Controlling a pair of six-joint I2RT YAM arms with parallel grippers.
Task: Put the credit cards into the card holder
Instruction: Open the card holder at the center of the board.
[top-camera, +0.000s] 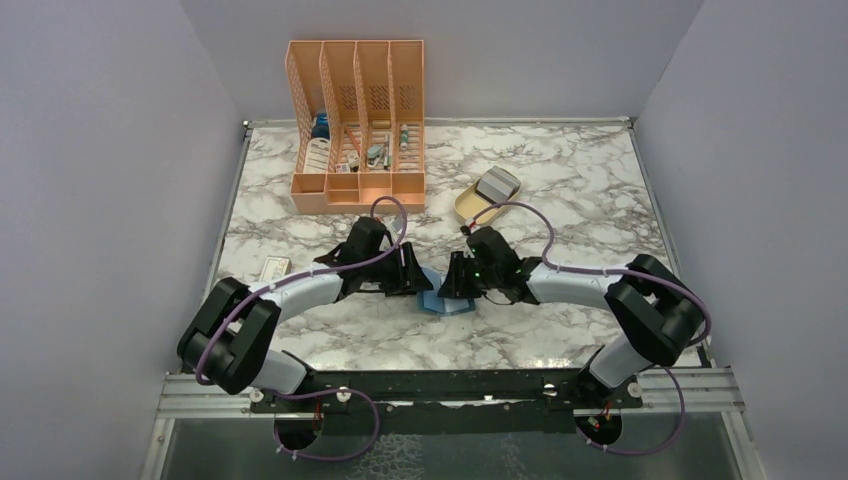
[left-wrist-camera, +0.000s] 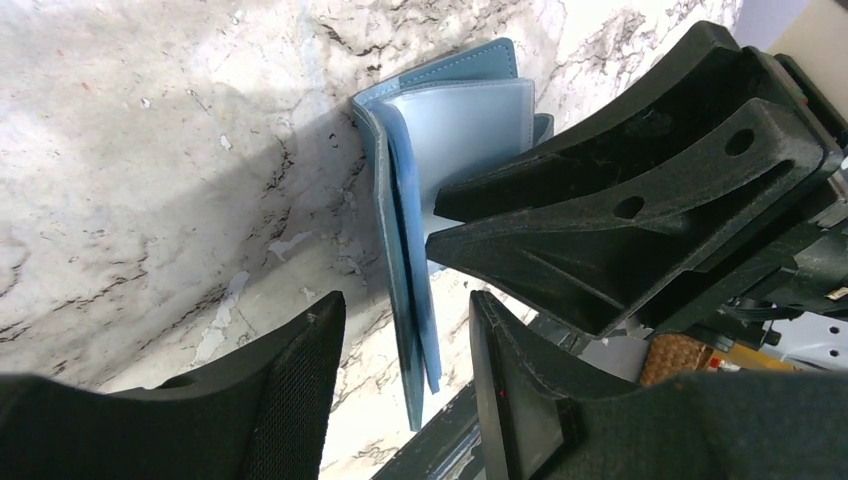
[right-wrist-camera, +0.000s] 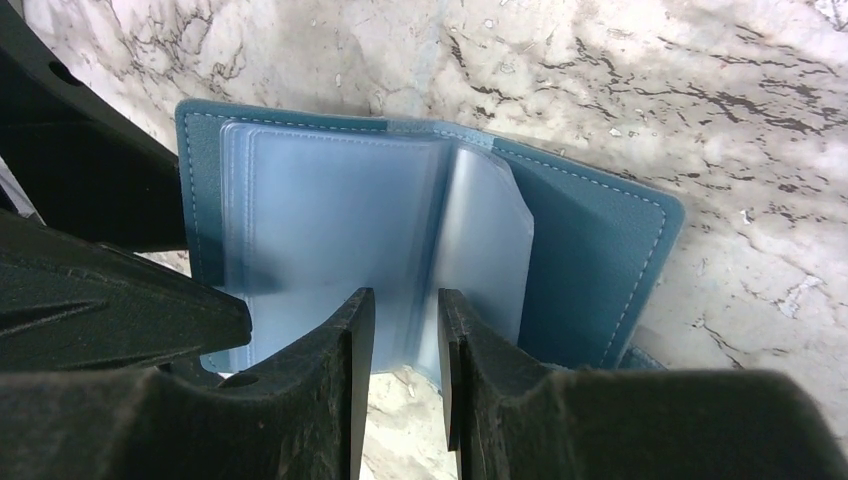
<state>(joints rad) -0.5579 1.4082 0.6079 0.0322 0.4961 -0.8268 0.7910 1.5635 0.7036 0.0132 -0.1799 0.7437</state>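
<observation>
The teal-blue card holder (top-camera: 446, 303) lies open on the marble between my two grippers. In the right wrist view the card holder (right-wrist-camera: 590, 240) shows its clear inner sleeves (right-wrist-camera: 330, 220), one sleeve standing up. My right gripper (right-wrist-camera: 405, 335) hovers at the sleeves' near edge, jaws a narrow gap apart with that edge between them. My left gripper (left-wrist-camera: 405, 345) is open, and one raised flap of the card holder (left-wrist-camera: 405, 290) stands edge-on between its fingers, touching neither. A grey credit card (top-camera: 497, 184) rests in the beige tray (top-camera: 470, 207). The left gripper (top-camera: 418, 278) and right gripper (top-camera: 452, 283) nearly meet.
An orange slotted file rack (top-camera: 358, 125) with small items stands at the back left. A small white box (top-camera: 273, 268) lies by the left arm. The right gripper's fingers (left-wrist-camera: 620, 230) crowd the left wrist view, close above the holder.
</observation>
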